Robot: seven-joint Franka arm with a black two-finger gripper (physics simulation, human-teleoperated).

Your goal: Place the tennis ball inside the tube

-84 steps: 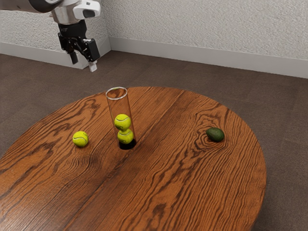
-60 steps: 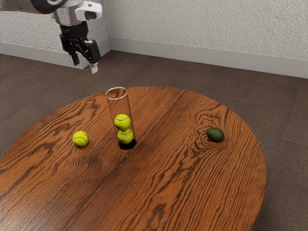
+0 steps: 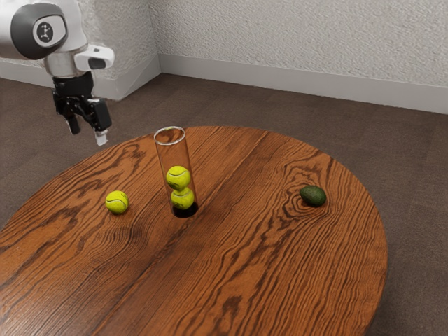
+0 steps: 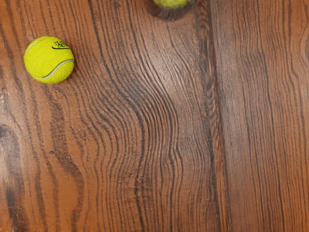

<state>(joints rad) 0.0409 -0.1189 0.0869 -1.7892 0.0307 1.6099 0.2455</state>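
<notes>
My gripper (image 3: 87,137) is open and holds nothing, up in the air at the exterior view's upper left, higher than the loose ball and the tube. The loose yellow-green tennis ball (image 3: 117,202) rests on the table, to the exterior view's left of the tube. Upright stands the clear tube (image 3: 183,155), with a black base and two tennis balls (image 3: 179,178) stacked inside. In the wrist view the loose ball (image 4: 49,60) lies on the wood, and part of the tube (image 4: 169,14) appears with a ball in it.
A dark green avocado (image 3: 313,196) lies toward the exterior view's right side of the round wooden table (image 3: 280,280). Beyond the table's curved edge are the brown floor and a pale textured wall.
My gripper has moved lower and toward the exterior view's left. Both the loose ball and the tube have stayed where they were.
</notes>
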